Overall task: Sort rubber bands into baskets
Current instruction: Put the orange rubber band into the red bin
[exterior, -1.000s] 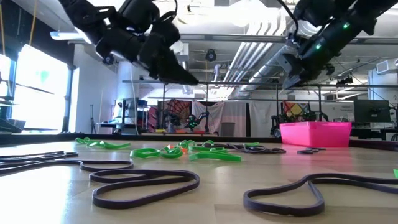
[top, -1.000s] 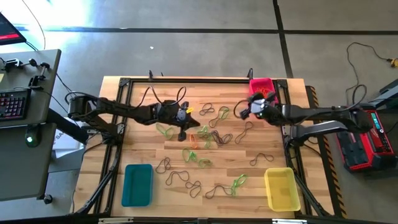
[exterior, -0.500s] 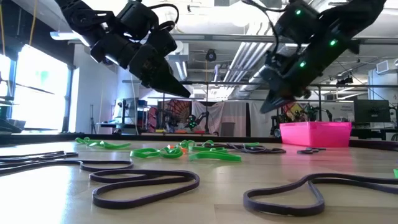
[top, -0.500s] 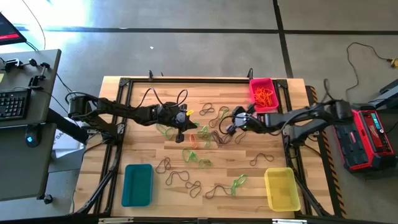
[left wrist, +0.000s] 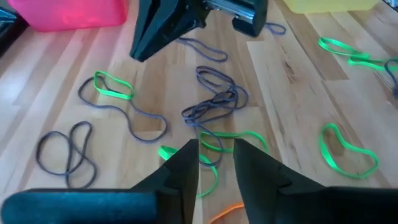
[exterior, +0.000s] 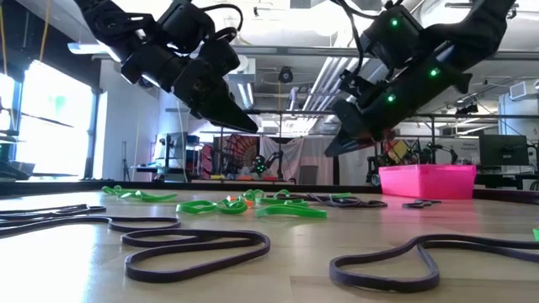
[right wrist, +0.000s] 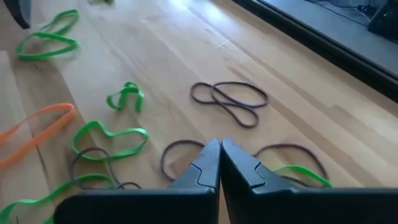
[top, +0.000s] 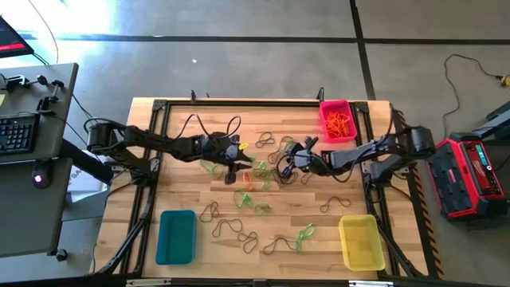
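Over the middle of the wooden table [top: 351, 191], both dark two-finger grippers hang above the tangle of thin floppy rubber loops [top: 267, 171], green, orange and dark. Left gripper [left wrist: 214, 171]: fingers parted by a narrow gap, nothing between them. Right gripper [right wrist: 220, 165]: fingers pressed shut, empty. Pink-red plastic basket [top: 337, 119] at the far right corner holds orange loops; teal basket [top: 176, 236] and yellow basket [top: 360, 241] sit at the near corners. Judgement: pick one loop clear of neighbours, spread the fingers wider first, and descend straight so crossed bands don't drag along.
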Tool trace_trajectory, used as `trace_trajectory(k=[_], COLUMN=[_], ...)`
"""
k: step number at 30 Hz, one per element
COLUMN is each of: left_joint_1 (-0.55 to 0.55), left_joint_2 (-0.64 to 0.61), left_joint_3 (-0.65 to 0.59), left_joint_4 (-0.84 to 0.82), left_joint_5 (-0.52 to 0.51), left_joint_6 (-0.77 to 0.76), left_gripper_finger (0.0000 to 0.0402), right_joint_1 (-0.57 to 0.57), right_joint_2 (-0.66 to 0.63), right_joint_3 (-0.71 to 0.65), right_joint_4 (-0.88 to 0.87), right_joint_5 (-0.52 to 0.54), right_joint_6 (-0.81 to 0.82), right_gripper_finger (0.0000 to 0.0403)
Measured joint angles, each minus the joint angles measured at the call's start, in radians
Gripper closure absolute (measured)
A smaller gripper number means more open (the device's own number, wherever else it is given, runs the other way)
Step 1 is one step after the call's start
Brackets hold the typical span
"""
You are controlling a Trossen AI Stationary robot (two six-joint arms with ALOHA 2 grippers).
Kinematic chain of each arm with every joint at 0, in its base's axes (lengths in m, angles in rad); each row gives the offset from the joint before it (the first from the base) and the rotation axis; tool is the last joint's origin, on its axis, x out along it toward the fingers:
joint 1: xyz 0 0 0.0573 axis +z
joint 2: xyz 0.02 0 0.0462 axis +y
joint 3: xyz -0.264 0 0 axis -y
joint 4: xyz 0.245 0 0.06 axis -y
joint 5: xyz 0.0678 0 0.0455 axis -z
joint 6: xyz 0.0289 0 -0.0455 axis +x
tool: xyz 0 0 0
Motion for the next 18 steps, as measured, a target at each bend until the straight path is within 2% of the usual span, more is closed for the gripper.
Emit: trace_trajectory(k=[9,18], left_joint_1=[-0.033,-0.036], left_joint_2=[0.001,0.081], left_joint_3=[0.0,0.001], left_joint_4=[-0.011,0.049], left_joint_5=[-0.003,-0.01], left_joint_6=[-0.029,-0.078], left_gripper_finger=[0.0283,0.0301], right_joint_1=[-0.001,0.006], right_joint_2=[0.073,0.115], right_joint_3=[0.0,0.0], right_joint_4=[0.051,0.132], right_joint_5=[0.001,-0.007], right_joint_6=[0.056,0.03], right_gripper_finger=[0.0402,0.0402])
